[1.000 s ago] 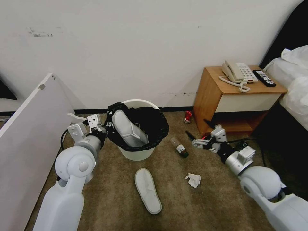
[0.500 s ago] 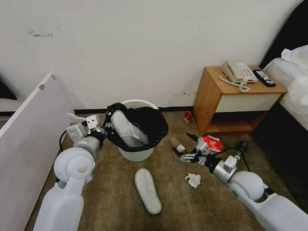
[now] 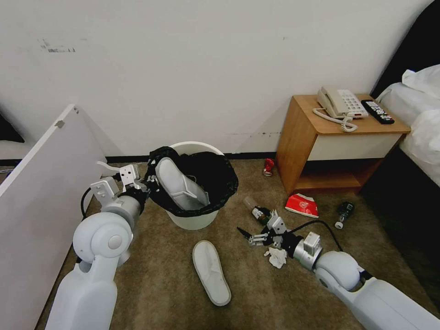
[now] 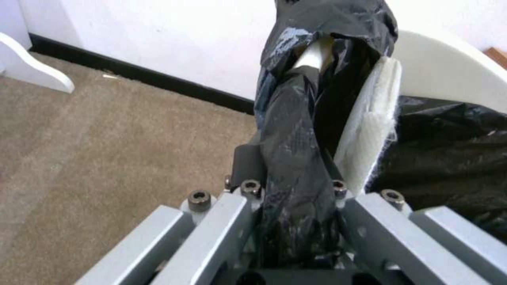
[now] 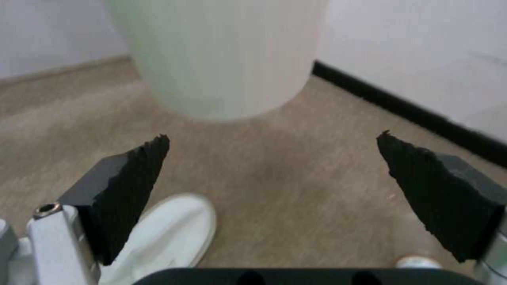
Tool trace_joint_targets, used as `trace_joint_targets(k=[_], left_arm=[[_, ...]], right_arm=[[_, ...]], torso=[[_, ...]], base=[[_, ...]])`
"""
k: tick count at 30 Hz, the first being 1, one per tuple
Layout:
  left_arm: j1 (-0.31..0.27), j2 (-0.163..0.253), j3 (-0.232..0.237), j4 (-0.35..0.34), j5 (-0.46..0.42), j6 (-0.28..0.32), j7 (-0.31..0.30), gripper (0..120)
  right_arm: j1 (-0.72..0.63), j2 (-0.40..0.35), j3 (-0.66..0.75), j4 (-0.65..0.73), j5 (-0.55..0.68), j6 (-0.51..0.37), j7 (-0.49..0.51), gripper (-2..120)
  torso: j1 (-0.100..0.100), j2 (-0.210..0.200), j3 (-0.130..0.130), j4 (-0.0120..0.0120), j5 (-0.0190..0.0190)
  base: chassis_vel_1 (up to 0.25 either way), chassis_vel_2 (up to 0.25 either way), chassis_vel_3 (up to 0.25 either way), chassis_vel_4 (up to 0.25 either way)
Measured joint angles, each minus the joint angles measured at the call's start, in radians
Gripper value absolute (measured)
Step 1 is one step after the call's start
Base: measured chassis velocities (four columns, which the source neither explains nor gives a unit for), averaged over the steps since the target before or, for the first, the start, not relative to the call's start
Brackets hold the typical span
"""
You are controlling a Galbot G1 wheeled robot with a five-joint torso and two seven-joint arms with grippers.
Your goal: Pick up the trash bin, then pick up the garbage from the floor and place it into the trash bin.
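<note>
Head view: the trash bin (image 3: 195,219) is held up just above the carpet (image 3: 160,284) near the wall's black baseboard, its black bag (image 3: 220,181) folded over the rim. 1 white slipper (image 3: 178,185) is lodged upright inside it, leaning toward the left side of the rim. The left gripper (image 3: 147,187) is clamped on the bag-covered rim at the bin's left side; in the left wrist view the black plastic is pinched between its closed fingers (image 4: 296,206), with the slipper's edge (image 4: 370,134) just beside them.

A 2nd slipper (image 3: 211,272) lies flat on the carpet in front of the bin. The right gripper (image 3: 252,231) is held low over the carpet to the right of that slipper, its jaws spread wide and gripping nothing; the right wrist view shows both black pads (image 5: 126,186) apart, with the bin's white wall (image 5: 222,55) ahead and the slipper toe (image 5: 169,233) below. A white tissue (image 3: 276,257) lies just beside the right wrist. A small bottle (image 3: 256,210), a red packet (image 3: 302,205) and a dark bottle (image 3: 344,212) lie near the wooden nightstand (image 3: 302,137), and a red can (image 3: 268,166) rests by the baseboard at the nightstand's left side.
</note>
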Motion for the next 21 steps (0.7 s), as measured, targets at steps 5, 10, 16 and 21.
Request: trace_joint_targets(k=[5,10,16,21], left_arm=[[0.002,-0.002,0.0,0.0,0.001,0.0,-0.003,4],[0.006,-0.004,0.003,0.0,0.004,0.0,-0.003,4],[0.008,-0.006,0.007,0.003,0.009,0.0,-0.003,4],[0.005,-0.009,0.013,0.009,0.01,0.0,-0.004,4]], right_arm=[[0.019,0.015,-0.07,-0.044,-0.015,0.004,0.001,100],[0.025,0.033,-0.098,-0.073,-0.027,0.009,0.002,100],[0.028,0.058,-0.121,-0.117,-0.049,0.018,0.003,100],[0.041,0.078,-0.146,-0.157,-0.061,0.028,0.002,100]], torso=[[0.0,0.0,0.0,0.0001,-0.0001],[0.0,0.0,0.0,0.0001,0.0],[0.0,0.0,0.0,0.0001,-0.0001],[0.0,0.0,0.0,0.0,0.0]], base=[[0.0,0.0,0.0,0.0],[0.0,0.0,0.0,0.0],[0.0,0.0,0.0,0.0],[0.0,0.0,0.0,0.0]])
